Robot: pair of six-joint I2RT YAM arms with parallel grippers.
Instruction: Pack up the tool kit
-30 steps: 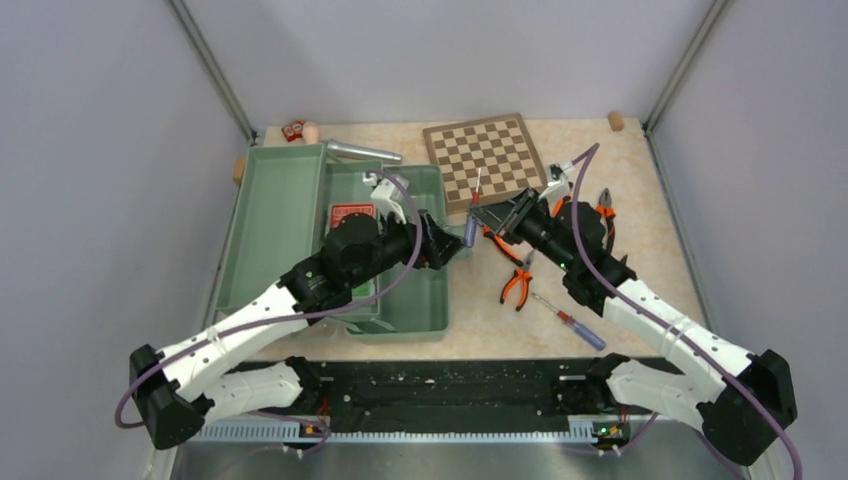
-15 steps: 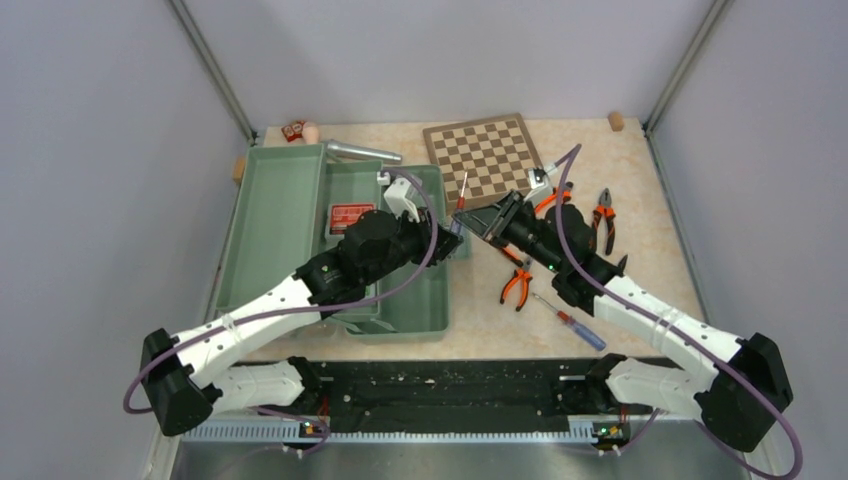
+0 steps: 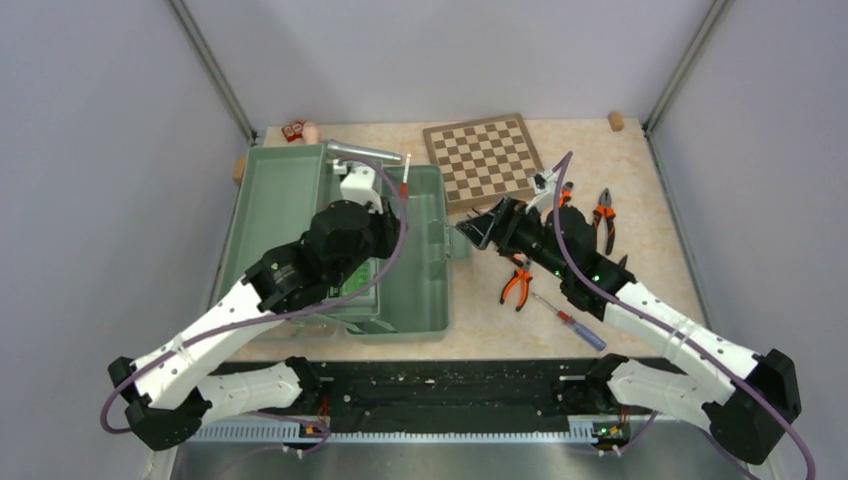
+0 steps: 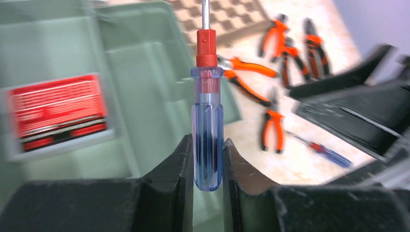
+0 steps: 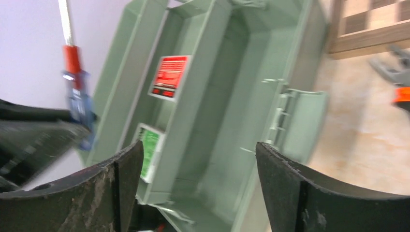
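Now left jaws pinch just the screwdriver [image 4: 207, 121] butt, shaft at twelve o'clock; it may pivot past the toolbox [image 3: 425, 292]; right jaws apart.

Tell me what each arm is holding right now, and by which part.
The left jaws grip the blue-handled screwdriver by the lower end of its handle. The right jaws stand open, holding nothing.

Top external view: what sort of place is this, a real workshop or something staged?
Most likely a staged robot test cell, not a workshop: plain grey walls box in a small table, the left arm and right arm are bolted at its near edge, and a toolbox sits beside an unrelated chessboard.
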